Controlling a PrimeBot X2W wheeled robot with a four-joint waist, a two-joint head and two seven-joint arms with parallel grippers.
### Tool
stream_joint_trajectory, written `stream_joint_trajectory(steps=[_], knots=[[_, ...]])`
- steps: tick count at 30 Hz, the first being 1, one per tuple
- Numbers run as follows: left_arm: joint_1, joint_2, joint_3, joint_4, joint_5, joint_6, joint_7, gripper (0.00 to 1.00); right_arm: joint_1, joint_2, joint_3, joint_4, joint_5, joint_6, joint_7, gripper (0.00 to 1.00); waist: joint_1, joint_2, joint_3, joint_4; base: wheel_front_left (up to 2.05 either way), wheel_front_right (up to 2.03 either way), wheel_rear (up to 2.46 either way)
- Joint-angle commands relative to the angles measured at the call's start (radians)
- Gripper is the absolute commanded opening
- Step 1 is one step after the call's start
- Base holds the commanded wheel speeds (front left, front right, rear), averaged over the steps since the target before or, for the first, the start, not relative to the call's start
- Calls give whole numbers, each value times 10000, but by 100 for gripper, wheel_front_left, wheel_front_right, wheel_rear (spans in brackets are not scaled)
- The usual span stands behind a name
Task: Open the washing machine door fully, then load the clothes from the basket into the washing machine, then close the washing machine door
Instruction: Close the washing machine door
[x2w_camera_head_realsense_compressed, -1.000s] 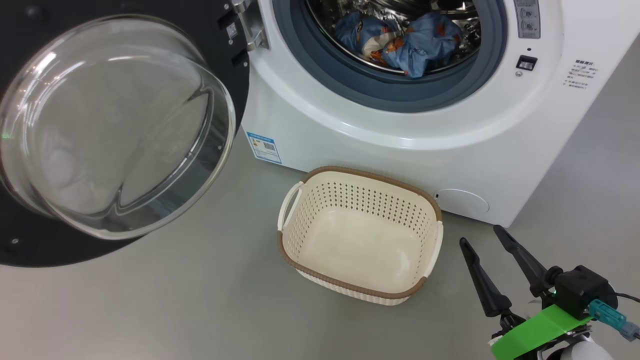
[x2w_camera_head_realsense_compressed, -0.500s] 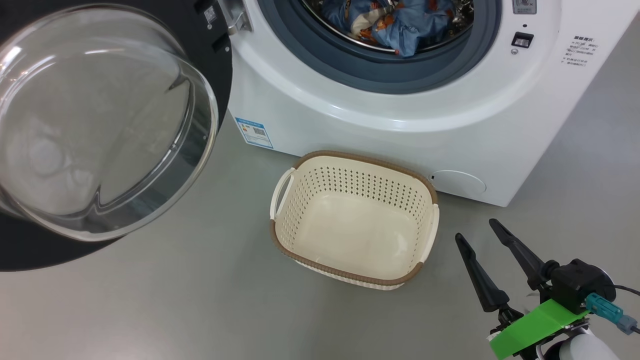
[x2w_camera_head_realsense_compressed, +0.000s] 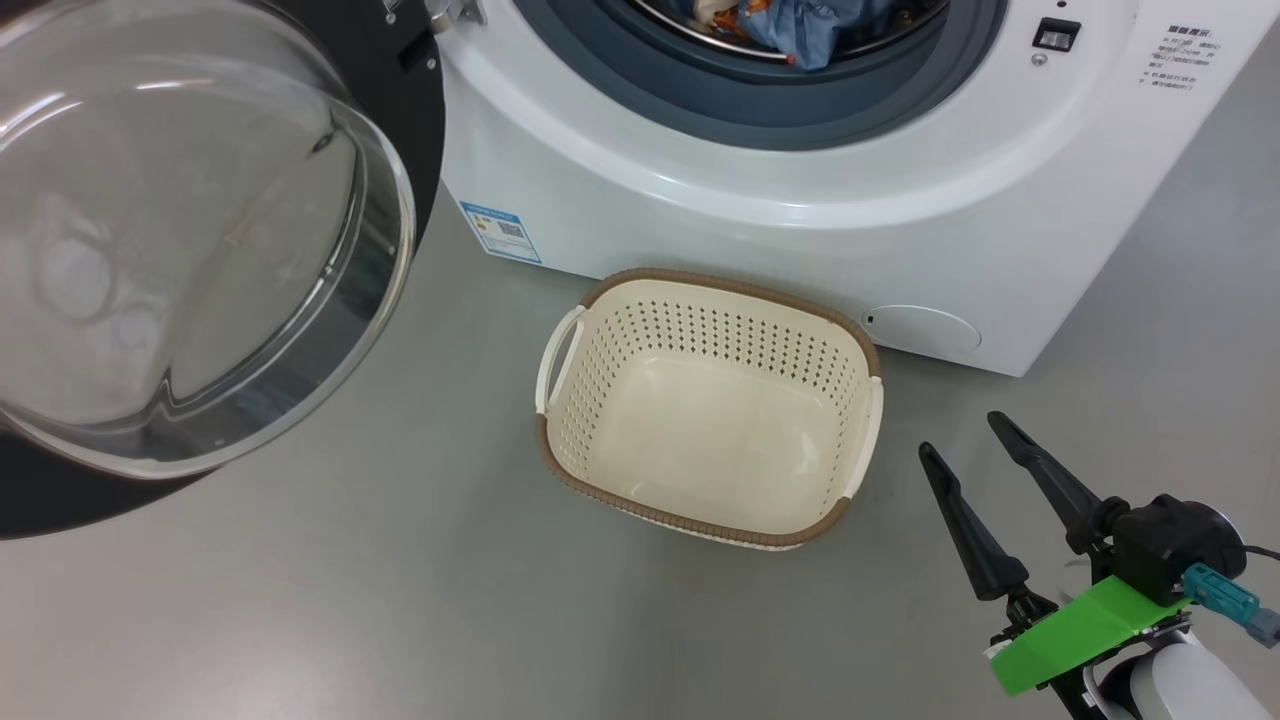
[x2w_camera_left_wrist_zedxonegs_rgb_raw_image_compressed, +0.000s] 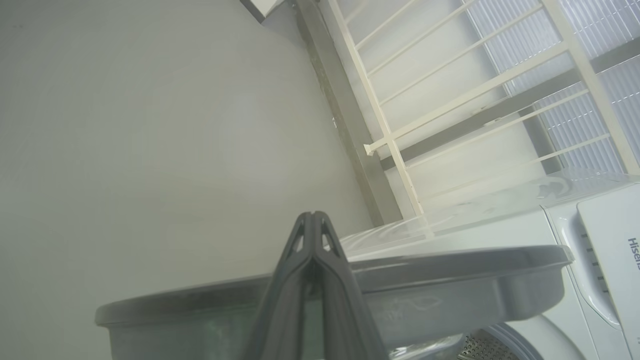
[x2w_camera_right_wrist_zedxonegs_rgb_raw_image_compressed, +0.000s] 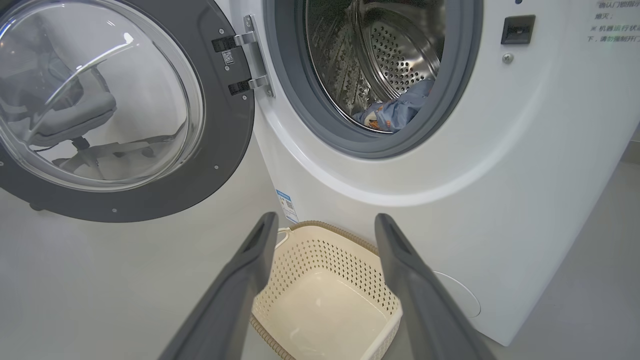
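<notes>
The washing machine (x2w_camera_head_realsense_compressed: 800, 230) stands at the back, with the washing machine door (x2w_camera_head_realsense_compressed: 420, 100) swung open to the left and its glass bowl (x2w_camera_head_realsense_compressed: 180, 230) bulging toward me. The clothes (x2w_camera_head_realsense_compressed: 800, 20) lie inside the steel drum (x2w_camera_right_wrist_zedxonegs_rgb_raw_image_compressed: 395, 55); the right wrist view shows the clothes (x2w_camera_right_wrist_zedxonegs_rgb_raw_image_compressed: 395, 110) low in the opening. On the floor in front of the machine stands the basket (x2w_camera_head_realsense_compressed: 700, 340) with nothing in it. My right gripper (x2w_camera_head_realsense_compressed: 963, 436) hangs open to the right of the basket, holding nothing. My left gripper (x2w_camera_left_wrist_zedxonegs_rgb_raw_image_compressed: 312, 220) is shut and empty, just by the door's dark rim (x2w_camera_left_wrist_zedxonegs_rgb_raw_image_compressed: 450, 270).
Grey floor runs all around the basket and machine. A white railing (x2w_camera_left_wrist_zedxonegs_rgb_raw_image_compressed: 400, 140) and a wall stand behind the washer in the left wrist view. A blue label (x2w_camera_head_realsense_compressed: 500, 232) marks the machine's lower left corner, and a round service flap (x2w_camera_head_realsense_compressed: 920, 328) sits low on its front.
The whole head view has shifted, so the washer and basket sit higher in the picture: the camera moved. The right gripper stays open at the lower right.
</notes>
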Motion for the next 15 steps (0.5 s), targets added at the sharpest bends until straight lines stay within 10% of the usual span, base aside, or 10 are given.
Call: stream_joint_trajectory(steps=[1,15], knots=[[-160,758,71,-134,13,10,126,0,-173,-72,243,-256,-44,21,-49,100,0,0,74,12,0,0,0],[-51,653,-98,16,-74,-209,510,0,-273,-132,311,-226,-21,21,-49,100,0,0,152,-30,0,0,0]])
